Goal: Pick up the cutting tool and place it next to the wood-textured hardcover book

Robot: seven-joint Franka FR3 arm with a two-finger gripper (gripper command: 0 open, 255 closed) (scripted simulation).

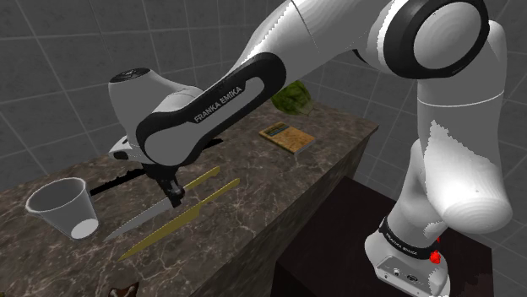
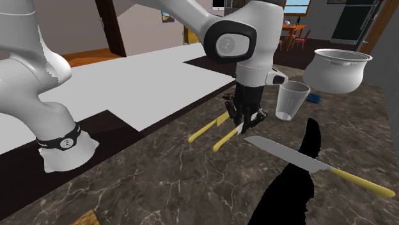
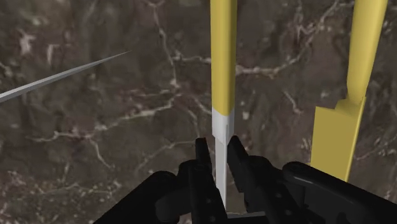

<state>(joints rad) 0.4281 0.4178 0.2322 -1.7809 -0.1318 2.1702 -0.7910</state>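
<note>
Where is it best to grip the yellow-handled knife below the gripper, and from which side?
Take the knife at the handle end near the blade, from straight above, across its narrow width: it lies flat on the counter, long and thin.

Pale cup [image 1: 63, 207], white pot [image 2: 336, 70], perhaps melon [image 1: 293, 97]

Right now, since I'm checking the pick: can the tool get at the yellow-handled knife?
Probably yes: the tool sits over the blade of the yellow-handled knife, nothing between; the all-yellow knife lies apart.

arm [image 1: 221, 99]: reaches forward, elbow bent, wrist low | end effector [image 3: 216, 151]: points straight down | fingers [image 3: 202, 160]: nearly together, clasping the knife [image 3: 223, 57] at its blade
</note>
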